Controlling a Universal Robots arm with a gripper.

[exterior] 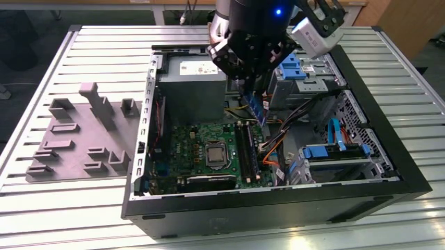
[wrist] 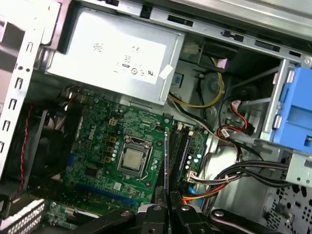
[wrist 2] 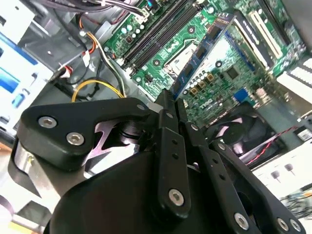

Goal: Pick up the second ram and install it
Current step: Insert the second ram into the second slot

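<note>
One pincer [exterior: 254, 86] clenched on second ram [exterior: 257, 107] | above motherboard [exterior: 208, 140] | label print unreadable

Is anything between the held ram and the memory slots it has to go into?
Nothing visible. The gripper holds the ram above the slots on the motherboard; the orange and black cables lie beside the slots, toward the exterior view's right.

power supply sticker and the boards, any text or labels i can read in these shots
None can be read.
Power supply label: printed marks and symbols, too blurred to read.
Motherboard: white printing, too small to read.
The second ram, held in the gripper above the slots: no legible label.
</note>
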